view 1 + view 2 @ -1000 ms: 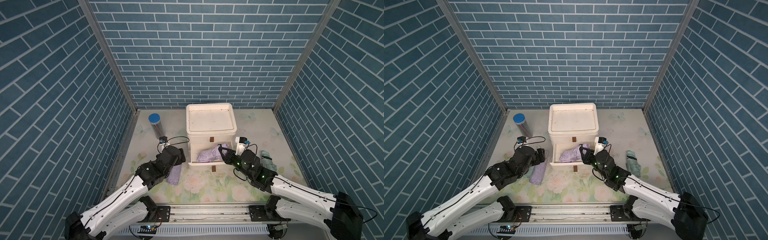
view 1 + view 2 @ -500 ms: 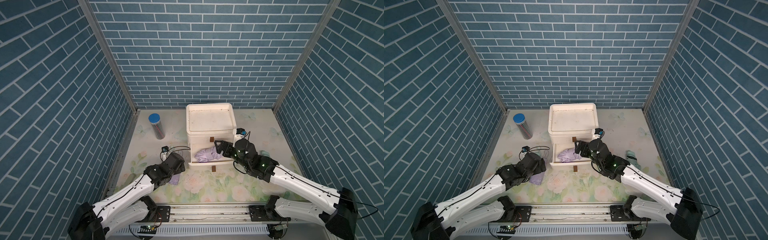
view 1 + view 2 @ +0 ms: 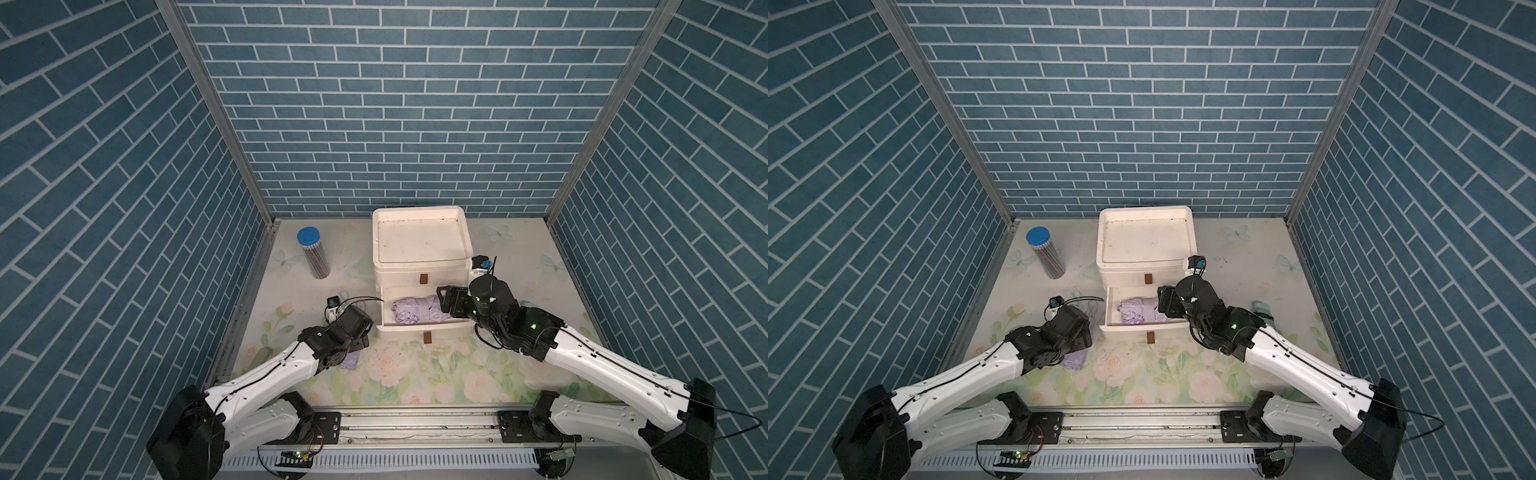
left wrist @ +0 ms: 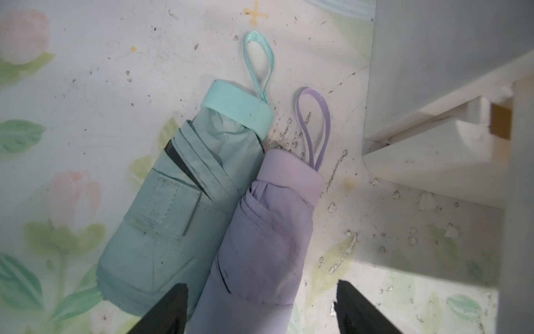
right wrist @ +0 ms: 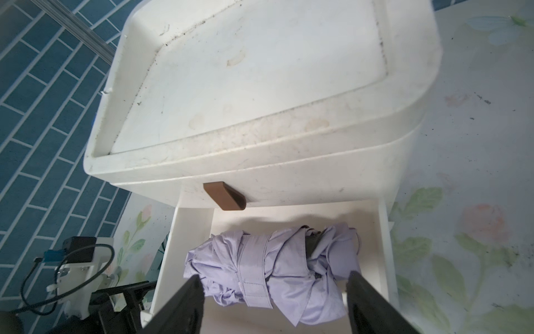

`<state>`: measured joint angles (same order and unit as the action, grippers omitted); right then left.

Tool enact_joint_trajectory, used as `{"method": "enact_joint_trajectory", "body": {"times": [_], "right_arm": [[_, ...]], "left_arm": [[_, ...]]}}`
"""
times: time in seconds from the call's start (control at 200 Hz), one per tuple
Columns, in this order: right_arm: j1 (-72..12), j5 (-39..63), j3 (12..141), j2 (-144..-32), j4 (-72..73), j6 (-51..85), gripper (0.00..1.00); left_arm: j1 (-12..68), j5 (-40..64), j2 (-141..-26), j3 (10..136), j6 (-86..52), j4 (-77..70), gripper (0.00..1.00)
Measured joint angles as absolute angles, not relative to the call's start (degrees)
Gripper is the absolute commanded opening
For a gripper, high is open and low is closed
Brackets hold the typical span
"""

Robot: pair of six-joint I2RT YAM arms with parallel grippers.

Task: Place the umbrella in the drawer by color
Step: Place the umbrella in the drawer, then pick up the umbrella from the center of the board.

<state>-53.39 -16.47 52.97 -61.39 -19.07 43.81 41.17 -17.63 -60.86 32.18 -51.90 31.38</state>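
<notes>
Umbrellas lie nearest: on the scuffed, flower-printed surface (image 3: 415, 370), a mint umbrella (image 4: 173, 208) and a loose lilac umbrella (image 4: 268, 231) rest side by side, touching, each with a hard cap and a ribbon loop. The left gripper (image 4: 261, 283) hangs over them, jaws spread, holding nothing. Just beside them the pulled-out lower drawer (image 3: 424, 330), smooth white plastic, holds a crumpled lilac umbrella (image 5: 260, 266) strapped round its middle. The right gripper (image 5: 274, 274) hovers above it, jaws apart. A brown tab handle (image 5: 224, 199) juts from the boxy drawer unit (image 3: 419, 245). Farther left stands a clear cylinder (image 3: 313, 257), blue-lidded, packed with what look like pencils.
</notes>
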Motion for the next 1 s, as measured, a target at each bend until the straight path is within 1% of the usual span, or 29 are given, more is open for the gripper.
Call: {"method": "enact_joint_trajectory", "body": {"times": [0.04,0.135,0.36,0.475,0.575,0.62,0.795,0.88,1.0], "right_arm": [[-53.4,-16.3,53.0,-61.1,-18.9,43.6,0.75],[-53.5,-15.8,53.0,-61.0,-18.5,43.1,0.73],[-53.8,-14.7,53.0,-61.3,-17.5,43.0,0.69],[-54.0,-14.4,53.0,-61.4,-17.2,43.0,0.68],[-54.0,-14.0,53.0,-61.4,-16.9,43.0,0.68],[-54.0,-13.8,53.0,-61.4,-16.6,43.0,0.68],[-54.0,-11.3,53.0,-61.5,-15.2,42.8,0.7],[-54.0,-8.9,53.5,-61.6,-14.7,42.1,0.75],[-53.6,-3.3,56.6,-62.8,-14.3,40.8,0.84]], "left_arm": [[41.2,-17.5,-61.2,31.7,-52.1,31.4,0.81],[41.1,-17.4,-62.7,31.0,-52.3,31.2,0.74],[41.1,-16.8,-64.6,30.4,-52.9,30.0,0.37],[41.1,-16.6,-63.9,30.4,-53.1,29.5,0.22],[41.1,-16.4,-62.8,30.2,-53.3,29.5,0.05],[41.1,-16.4,-62.2,30.2,-53.8,29.8,0.0],[41.1,-17.3,-57.8,32.0,-53.5,34.9,0.0],[41.1,-19.4,-55.0,36.4,-52.8,38.9,0.0],[41.1,-23.1,-51.7,46.6,-49.1,42.6,0.0]]}}
